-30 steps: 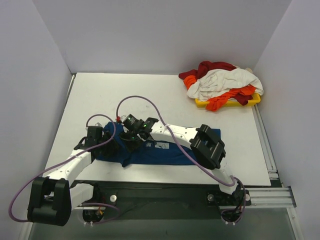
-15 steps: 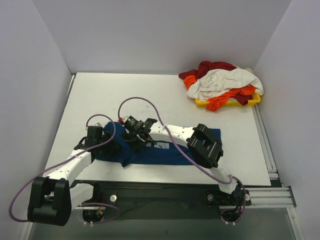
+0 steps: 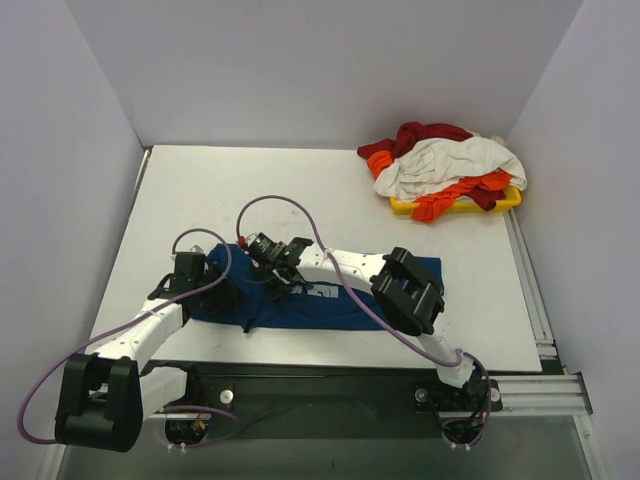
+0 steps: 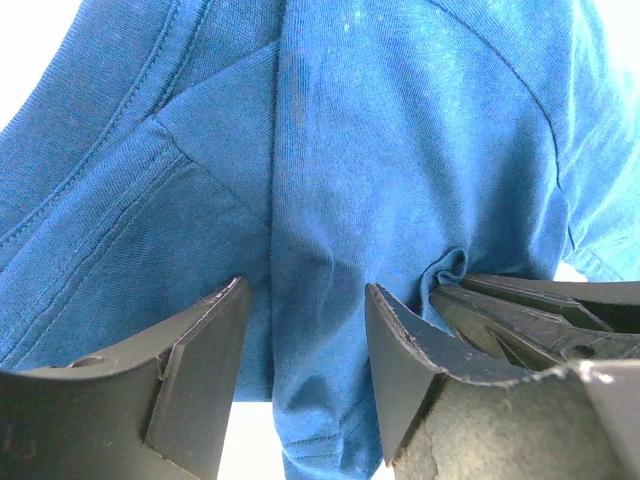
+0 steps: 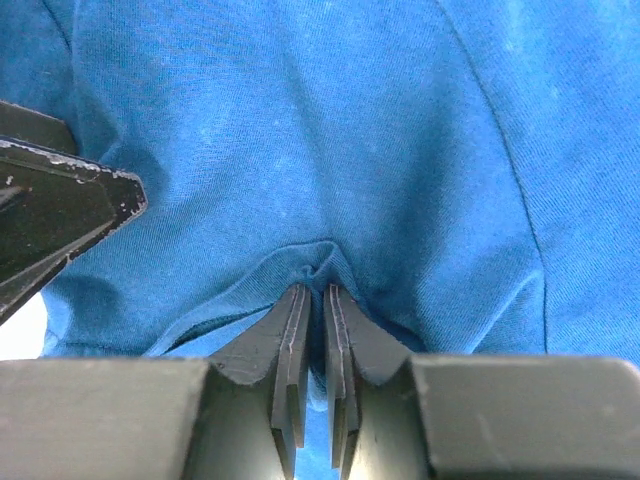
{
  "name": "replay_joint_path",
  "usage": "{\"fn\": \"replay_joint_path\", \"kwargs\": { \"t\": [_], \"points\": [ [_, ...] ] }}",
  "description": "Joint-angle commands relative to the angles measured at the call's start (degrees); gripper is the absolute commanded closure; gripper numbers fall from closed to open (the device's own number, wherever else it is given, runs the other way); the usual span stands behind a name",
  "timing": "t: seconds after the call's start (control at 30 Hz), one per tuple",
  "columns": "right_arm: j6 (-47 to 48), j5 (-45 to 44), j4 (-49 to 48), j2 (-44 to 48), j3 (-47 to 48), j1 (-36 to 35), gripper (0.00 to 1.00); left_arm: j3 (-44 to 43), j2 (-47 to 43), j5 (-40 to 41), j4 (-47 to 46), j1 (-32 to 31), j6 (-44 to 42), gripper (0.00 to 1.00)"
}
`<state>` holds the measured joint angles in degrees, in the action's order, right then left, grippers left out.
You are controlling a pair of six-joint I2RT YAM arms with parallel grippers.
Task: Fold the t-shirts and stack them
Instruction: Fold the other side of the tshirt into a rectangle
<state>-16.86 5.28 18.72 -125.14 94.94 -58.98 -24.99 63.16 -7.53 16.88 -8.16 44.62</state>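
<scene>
White table (image 3: pixel 250 190) with pale walls on three sides fills the overhead view, my two bases at its near edge. The dark blue t-shirt (image 3: pixel 345 305) lies spread on the near part of the table, between my arms, and a scrap of its pale print (image 3: pixel 322 292) shows beside my right arm. My left claw (image 3: pixel 228 291) sits low over the shirt's left end, and my right claw (image 3: pixel 276 284) reaches across from the right to just beside it, both down at the cloth. At the far right corner a heap of shirts lies on the yellow tray (image 3: pixel 402 207): a dark red t-shirt (image 3: pixel 430 134) at the back, a white t-shirt (image 3: pixel 450 160) over the middle, an orange t-shirt (image 3: pixel 455 195) spilling over the front rim. That heap is well apart from both claws.

From my left wrist, blue cloth fills the view, its seams running slantwise. My left claw (image 4: pixel 305 340) stands with its fingers (image 4: pixel 195 355) spread wide, and a raised ridge of the dark blue t-shirt (image 4: pixel 330 150) runs down through the gap between them. At the right edge the tips of my right claw (image 4: pixel 455 290) come in, a small pucker of cloth bunched at them.

From my right wrist, blue cloth again covers nearly everything, with a sliver of white table (image 5: pixel 20 330) at the lower left. My right claw (image 5: pixel 313 300) has its fingers (image 5: pixel 290 345) drawn almost together, pinching a small pucker of the dark blue t-shirt (image 5: pixel 330 120) at their tips. One black finger (image 5: pixel 60 210) of my left claw pokes in from the left edge
</scene>
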Motion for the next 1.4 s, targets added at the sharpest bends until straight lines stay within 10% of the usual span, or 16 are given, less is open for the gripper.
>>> {"fn": "replay_joint_path", "kwargs": {
  "t": [0.0,0.57,1.37],
  "points": [
    [-0.72,-1.24,2.20,4.64,-0.36,0.45,0.91,0.30,0.56,1.47,0.69,-0.01,-0.06,0.40],
    [-2.21,3.24,-1.84,15.89,-13.90,0.18,0.90,1.09,2.06,1.29,-0.71,0.08,0.12,0.40],
    [-2.30,-1.86,1.58,24.34,-16.89,-0.26,0.61,0.91,1.71,1.90,1.48,0.08,-0.15,0.43]
  ]
}}
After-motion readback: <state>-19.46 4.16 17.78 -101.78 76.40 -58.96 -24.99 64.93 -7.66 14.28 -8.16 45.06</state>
